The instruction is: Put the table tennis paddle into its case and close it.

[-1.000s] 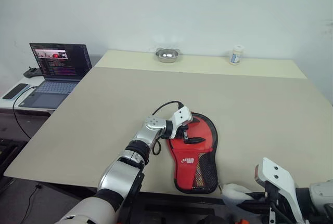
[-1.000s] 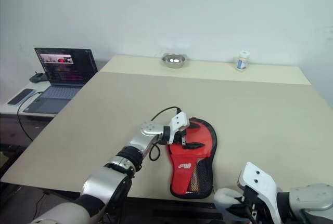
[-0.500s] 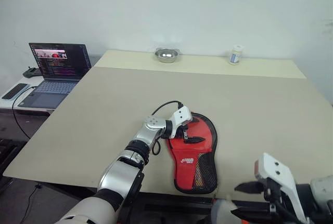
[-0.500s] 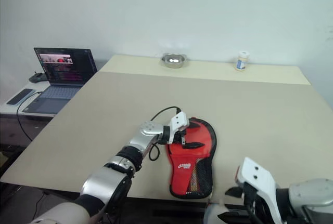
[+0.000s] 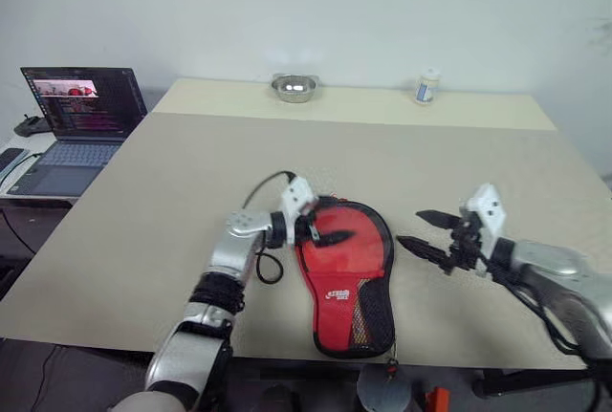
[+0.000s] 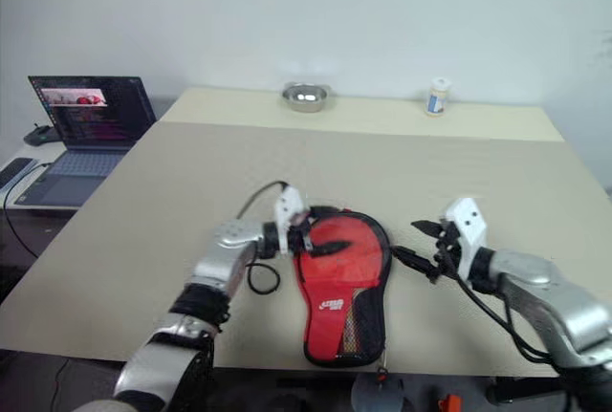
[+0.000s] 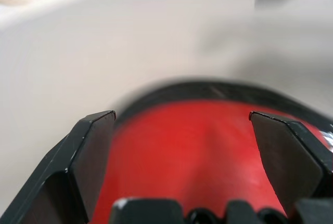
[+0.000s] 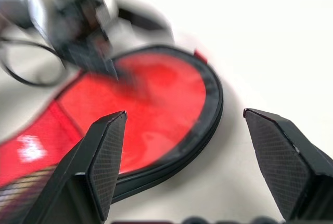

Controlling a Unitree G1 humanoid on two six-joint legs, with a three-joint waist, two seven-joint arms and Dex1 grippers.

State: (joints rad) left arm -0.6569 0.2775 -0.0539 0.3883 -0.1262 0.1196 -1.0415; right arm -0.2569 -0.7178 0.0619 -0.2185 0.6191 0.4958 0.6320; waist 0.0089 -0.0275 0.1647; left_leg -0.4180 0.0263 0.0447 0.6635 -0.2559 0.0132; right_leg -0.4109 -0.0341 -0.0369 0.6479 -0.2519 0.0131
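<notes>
Our left gripper [image 5: 325, 232] and right gripper [image 5: 422, 230] are wide open; the case's cover already lies shut

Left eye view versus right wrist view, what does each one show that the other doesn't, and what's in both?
Left eye view alone: the open laptop, the steel bowl, the small white bottle.

Right wrist view alone: a small red tag on the rim of the black fabric case.

Both: that case lying with its cover shut, red face up, on the beige table, with the open left gripper over it and the open right gripper beside it.
</notes>
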